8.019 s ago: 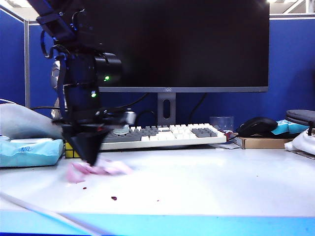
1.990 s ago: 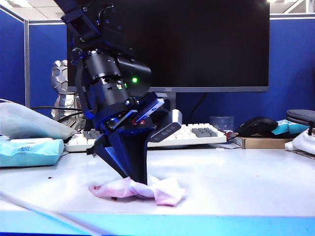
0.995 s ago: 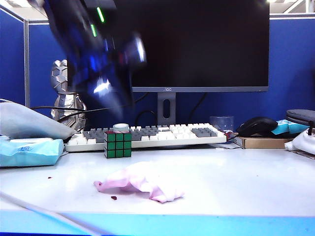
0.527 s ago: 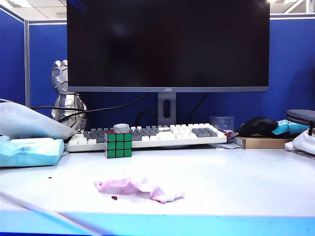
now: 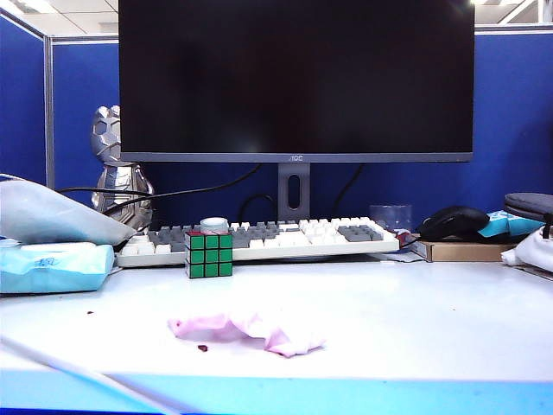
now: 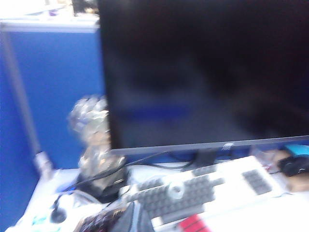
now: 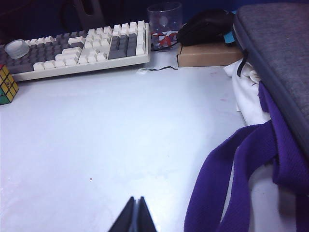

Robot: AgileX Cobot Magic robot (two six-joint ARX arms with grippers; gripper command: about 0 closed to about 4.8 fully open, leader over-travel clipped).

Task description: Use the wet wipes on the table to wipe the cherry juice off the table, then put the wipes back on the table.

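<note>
The wet wipes (image 5: 246, 329), a crumpled pale pink and white wad, lie loose on the white table (image 5: 415, 316) near its front edge. One dark speck of cherry juice (image 5: 201, 347) sits just in front of the wad, and a smaller speck lies further left. Neither gripper shows in the exterior view. My left gripper (image 6: 134, 218) is a blurred dark wedge held high, facing the monitor and keyboard, with nothing in it. My right gripper (image 7: 135, 212) hovers shut and empty over bare table at the right.
A puzzle cube (image 5: 208, 254) and a keyboard (image 5: 259, 240) stand behind the wipes, below a big monitor (image 5: 294, 78). A pale blue packet (image 5: 52, 266) lies at the left. On the right are a mouse (image 5: 451, 222), a grey bag (image 7: 275, 58) and a purple strap (image 7: 227, 164).
My left arm, a blur above the table's left earlier, has swung up out of the exterior view. The wipes stay where they were dropped. The right arm is still.
</note>
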